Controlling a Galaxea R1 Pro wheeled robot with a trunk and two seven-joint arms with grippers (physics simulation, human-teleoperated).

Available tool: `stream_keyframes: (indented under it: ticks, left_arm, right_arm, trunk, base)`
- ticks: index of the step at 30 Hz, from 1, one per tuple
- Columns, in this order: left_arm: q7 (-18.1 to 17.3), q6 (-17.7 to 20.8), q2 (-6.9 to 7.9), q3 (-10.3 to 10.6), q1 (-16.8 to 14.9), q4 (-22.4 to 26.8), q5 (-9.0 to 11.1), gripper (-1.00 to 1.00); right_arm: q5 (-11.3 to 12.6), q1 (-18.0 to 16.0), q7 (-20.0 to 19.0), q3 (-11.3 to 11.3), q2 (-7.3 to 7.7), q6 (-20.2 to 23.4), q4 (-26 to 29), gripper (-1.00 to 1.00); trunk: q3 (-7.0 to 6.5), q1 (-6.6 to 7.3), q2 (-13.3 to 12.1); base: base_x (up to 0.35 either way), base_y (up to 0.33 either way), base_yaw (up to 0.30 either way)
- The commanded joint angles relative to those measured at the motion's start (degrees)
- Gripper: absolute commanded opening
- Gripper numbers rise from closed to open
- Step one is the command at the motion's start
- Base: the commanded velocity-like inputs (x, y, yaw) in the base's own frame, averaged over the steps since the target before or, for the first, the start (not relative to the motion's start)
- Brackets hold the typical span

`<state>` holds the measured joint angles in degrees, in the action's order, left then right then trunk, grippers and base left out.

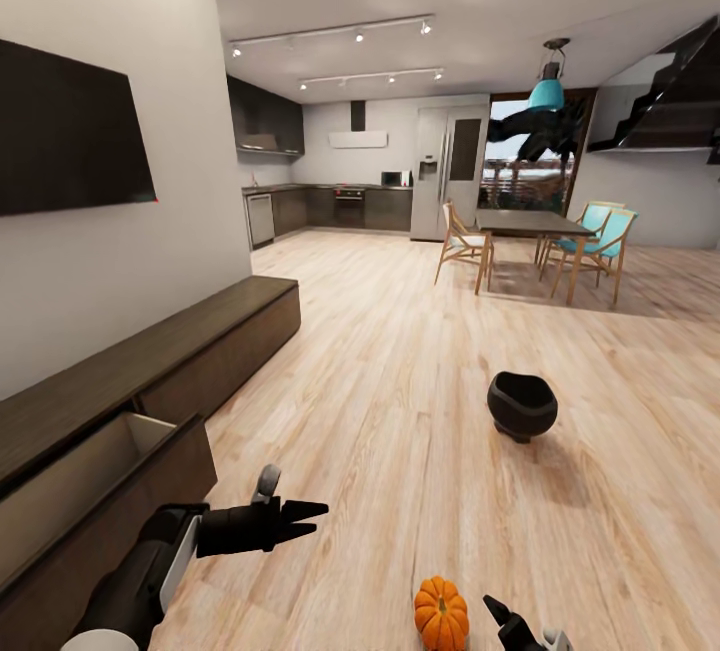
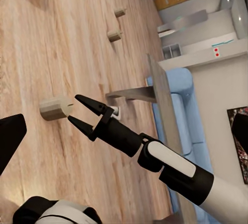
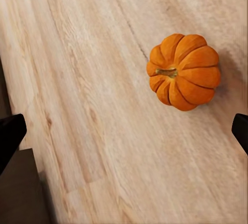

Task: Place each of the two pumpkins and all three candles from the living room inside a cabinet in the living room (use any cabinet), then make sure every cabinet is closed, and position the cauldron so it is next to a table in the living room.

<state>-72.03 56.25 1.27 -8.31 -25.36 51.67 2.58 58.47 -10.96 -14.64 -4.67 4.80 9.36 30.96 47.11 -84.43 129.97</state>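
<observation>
We are seeing little done — pumpkin (image 1: pixel 441 613) lying on the floor at six o'clock, cabinet (image 1: pixel 150 401) drawer standing open, cauldron (image 1: pixel 521 405) sitting unmoved; right hand (image 1: pixel 512 626) is hanging open, left hand (image 1: pixel 300 516) is open too.

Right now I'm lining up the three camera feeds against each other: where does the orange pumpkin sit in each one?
Head view: the pumpkin lies on the wood floor at the bottom edge, just left of the right tool.
Left wrist view: no pumpkin here; this picture has candles on the floor and the right tool.
Right wrist view: the pumpkin lies upper right, stem facing the camera.
Shared landmark: the pale wood floor planks.
</observation>
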Motion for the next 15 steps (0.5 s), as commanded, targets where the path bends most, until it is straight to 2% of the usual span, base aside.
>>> stream_keyframes:
  ticks: [1,15]
  left_arm:
    - [0.0,0.6,0.01,0.0,0.0,0.0,0.2,1.0]
    - [-0.1,0.6,0.28,0.0,0.0,0.0,0.2,1.0]
  right_arm:
    - [0.5,0.0,-0.2,-0.3,-0.03,0.5,0.0,1.0]
    - [0.5,0.0,-0.2,-0.3,-0.02,0.5,0.0,1.0]
  trunk:
    - [0.24,-0.21,0.4]
    - [2.76,-3.29,6.1]
  base:
    - [0.0,0.0,0.0]
    - [0.0,0.0,0.0]
